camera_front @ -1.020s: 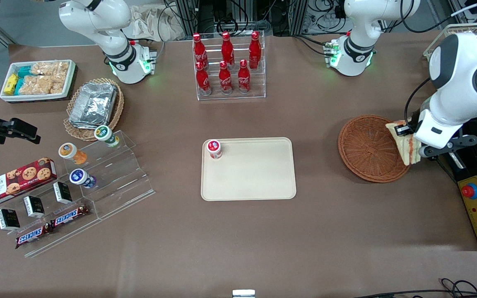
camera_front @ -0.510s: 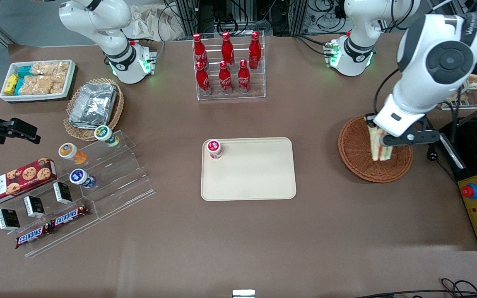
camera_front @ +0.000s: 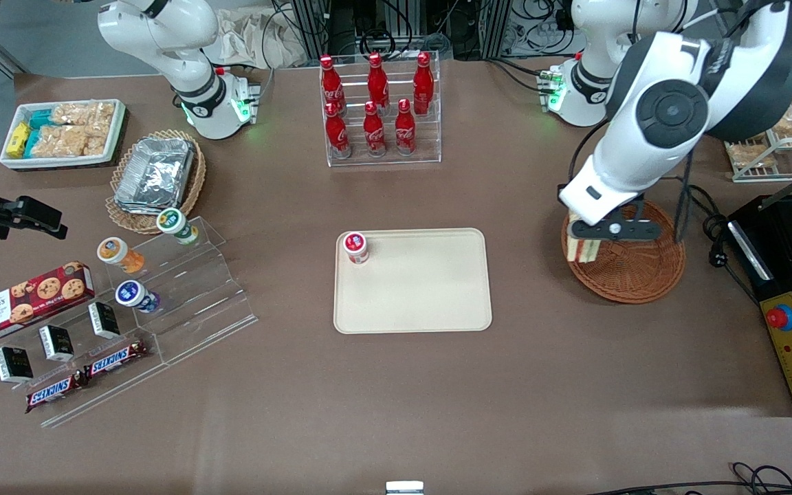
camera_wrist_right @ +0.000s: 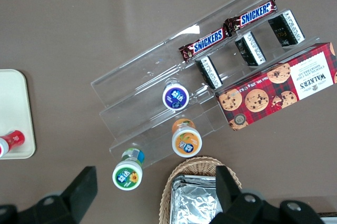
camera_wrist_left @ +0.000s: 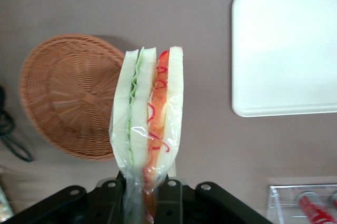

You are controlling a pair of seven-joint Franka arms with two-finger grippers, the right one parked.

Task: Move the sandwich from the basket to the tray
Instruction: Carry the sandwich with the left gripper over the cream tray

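The tray [camera_front: 412,289] is lying flat on the bench [camera_front: 396,399], a small red-capped cup [camera_front: 355,247] standing in one corner and the rest bare, presumably as the landing place. Toward the working arm's end, the hand [camera_front: 592,237] is hanging over the basket's [camera_front: 633,275] tray-side rim, fingers clamped on the sandwich [camera_wrist_left: 150,129]. The sandwich is being carried on edge, apparently lifted clear of the weave: pale bread slices in clear film, green and red filling showing between them.
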